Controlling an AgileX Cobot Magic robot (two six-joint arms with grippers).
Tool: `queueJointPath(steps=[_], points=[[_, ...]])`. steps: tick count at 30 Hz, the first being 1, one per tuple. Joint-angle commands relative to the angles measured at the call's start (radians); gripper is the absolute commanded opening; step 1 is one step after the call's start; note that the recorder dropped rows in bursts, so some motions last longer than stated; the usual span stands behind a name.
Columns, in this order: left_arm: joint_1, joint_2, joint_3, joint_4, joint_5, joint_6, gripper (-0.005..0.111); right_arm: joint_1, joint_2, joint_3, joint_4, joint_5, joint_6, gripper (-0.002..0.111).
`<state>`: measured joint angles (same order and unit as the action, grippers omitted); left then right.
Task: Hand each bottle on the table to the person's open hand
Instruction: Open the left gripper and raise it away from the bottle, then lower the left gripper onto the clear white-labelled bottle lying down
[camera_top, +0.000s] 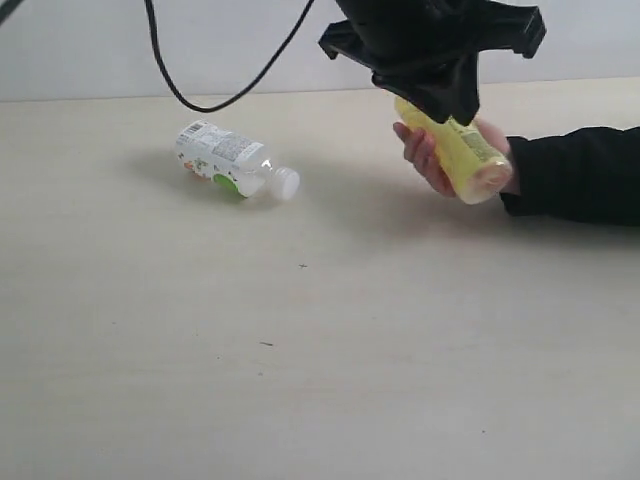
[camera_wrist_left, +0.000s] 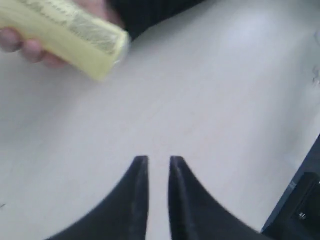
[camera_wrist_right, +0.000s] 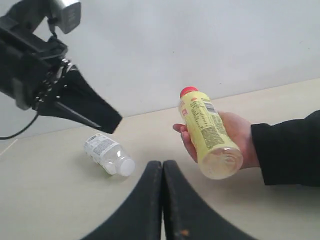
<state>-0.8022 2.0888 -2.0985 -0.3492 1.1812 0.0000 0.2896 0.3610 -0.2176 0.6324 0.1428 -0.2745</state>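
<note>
The yellow bottle (camera_top: 465, 160) lies in the person's hand (camera_top: 422, 152) at the far right. The left fingers (camera_wrist_left: 141, 170) hang beside it, drawn nearly together on nothing (only a slit shows). The right fingers (camera_wrist_right: 151, 177) are clenched and empty. If the left arm swings away low, it could clip the bottle or the knuckles. A white-green-labelled bottle (camera_top: 222, 160) lies on its side far left on the counter (camera_top: 300, 380), with nothing between it and the hand.

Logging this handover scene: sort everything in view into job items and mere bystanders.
Job: yellow bottle with red cap, clear white-capped bottle, person's hand, table.
Lying about: black cable, dark specks.
</note>
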Motion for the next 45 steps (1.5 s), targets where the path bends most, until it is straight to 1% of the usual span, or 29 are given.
queueJointPath(steps=[1,6,10,15,17,22,24,26,28,30,32,34,36,38,40,41,45], points=[[-0.004,-0.089,0.101,0.118,0.040,0.012,0.001,0.000,-0.006,0.003,-0.002,-0.010,-0.001,0.000],[0.004,-0.205,0.283,0.173,0.040,0.026,0.001,0.000,-0.006,0.003,-0.002,-0.010,-0.001,0.000],[0.015,-0.284,0.411,0.268,0.027,0.026,0.001,0.000,-0.006,0.003,-0.002,-0.010,-0.001,0.000],[0.071,-0.369,0.539,0.360,0.002,0.026,0.001,0.000,-0.006,0.003,-0.002,-0.010,-0.001,0.000],[0.097,-0.393,0.585,0.453,0.002,0.018,0.001,0.000,-0.006,0.003,-0.002,-0.010,-0.001,0.000],[0.168,-0.409,0.665,0.775,0.000,0.022,0.001,0.000,-0.006,0.003,-0.002,-0.010,-0.001,0.000],[0.197,-0.395,0.678,0.877,0.000,0.024,0.001,0.000,-0.006,0.003,-0.002,-0.010,-0.001,0.000],[0.213,-0.381,0.680,0.929,0.008,0.024,0.001,0.000,-0.006,0.003,-0.002,-0.010,-0.001,0.000],[0.224,-0.363,0.680,0.985,-0.028,0.080,0.000,0.000,-0.006,0.003,-0.002,-0.010,-0.001,0.000],[0.224,-0.348,0.680,1.042,-0.072,0.223,0.000,0.000,-0.006,0.003,-0.002,-0.010,-0.001,0.000],[0.227,-0.336,0.677,1.068,-0.124,0.338,0.000,0.000,-0.006,0.003,-0.002,-0.010,-0.001,0.000],[0.242,-0.315,0.659,1.052,-0.200,0.461,0.000,0.000,-0.006,0.003,-0.002,-0.010,-0.001,0.000],[0.266,-0.289,0.625,0.975,-0.258,0.583,0.000,0.000,-0.006,0.003,-0.002,-0.010,-0.001,0.000],[0.305,-0.260,0.579,0.818,-0.284,0.783,0.000,0.000,-0.006,0.003,-0.002,-0.010,-0.001,0.000],[0.349,-0.235,0.527,0.627,-0.268,1.013,0.000,0.000,-0.006,0.003,-0.002,-0.010,-0.001,0.000],[0.377,-0.221,0.493,0.549,-0.256,1.098,0.000,0.000,-0.006,0.003,-0.002,-0.010,-0.001,0.000],[0.490,-0.154,0.346,0.284,-0.191,1.298,0.000,0.000,-0.006,0.003,-0.002,-0.010,-0.001,0.000]])
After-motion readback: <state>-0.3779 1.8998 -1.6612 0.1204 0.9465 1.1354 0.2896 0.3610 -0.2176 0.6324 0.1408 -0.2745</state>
